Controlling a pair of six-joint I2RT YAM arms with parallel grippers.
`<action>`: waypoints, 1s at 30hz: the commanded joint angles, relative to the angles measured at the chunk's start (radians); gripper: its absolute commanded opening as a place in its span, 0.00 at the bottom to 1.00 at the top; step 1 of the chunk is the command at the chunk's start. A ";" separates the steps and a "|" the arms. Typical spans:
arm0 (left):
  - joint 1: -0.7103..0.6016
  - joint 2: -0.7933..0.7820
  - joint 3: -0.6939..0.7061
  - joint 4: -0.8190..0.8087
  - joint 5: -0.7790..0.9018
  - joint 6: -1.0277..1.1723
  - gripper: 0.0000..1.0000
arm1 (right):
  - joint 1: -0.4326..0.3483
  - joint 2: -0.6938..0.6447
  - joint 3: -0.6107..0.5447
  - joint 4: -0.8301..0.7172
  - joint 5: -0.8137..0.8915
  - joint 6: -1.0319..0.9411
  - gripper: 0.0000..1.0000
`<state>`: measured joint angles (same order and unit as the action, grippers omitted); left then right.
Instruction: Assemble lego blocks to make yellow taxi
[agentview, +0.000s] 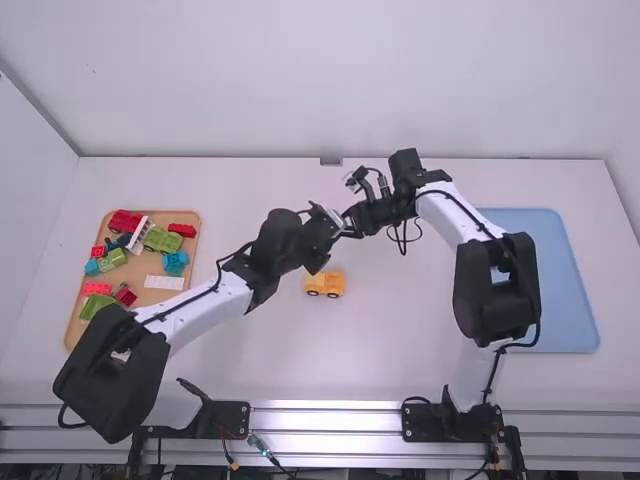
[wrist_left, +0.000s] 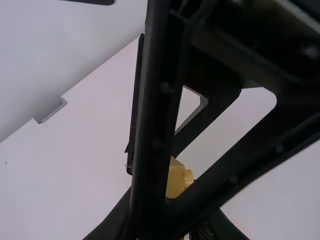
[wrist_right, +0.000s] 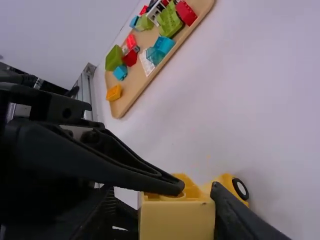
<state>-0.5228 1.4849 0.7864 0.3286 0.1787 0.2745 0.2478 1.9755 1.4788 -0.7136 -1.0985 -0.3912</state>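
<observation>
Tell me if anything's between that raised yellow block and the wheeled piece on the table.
Possibly the left gripper, which crowds the yellow block. Nothing else visible separates block and wheeled piece.

back wall (agentview: 250, 85): plain whitish | left wall (agentview: 28, 180): pale | table (agentview: 385, 365): white | metal rail (agentview: 325, 421): near edge | light: even

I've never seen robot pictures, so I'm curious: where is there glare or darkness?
High view: bright glare on the metal rail; left wrist view: black arm part close up, about half dark; right wrist view: soft light across the yellow block.
</observation>
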 joint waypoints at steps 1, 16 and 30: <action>-0.012 0.008 0.016 0.029 -0.040 0.004 0.10 | 0.008 0.014 0.013 -0.009 -0.003 0.002 0.45; -0.014 0.008 0.010 0.058 -0.048 0.004 0.32 | 0.008 0.014 0.013 -0.005 -0.003 0.001 0.29; -0.011 0.002 0.010 0.105 -0.408 -0.094 0.99 | -0.008 0.014 0.020 0.138 0.174 0.132 0.24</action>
<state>-0.5392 1.4868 0.7860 0.4301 -0.0814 0.2543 0.2428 1.9755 1.4799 -0.5766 -1.0042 -0.2993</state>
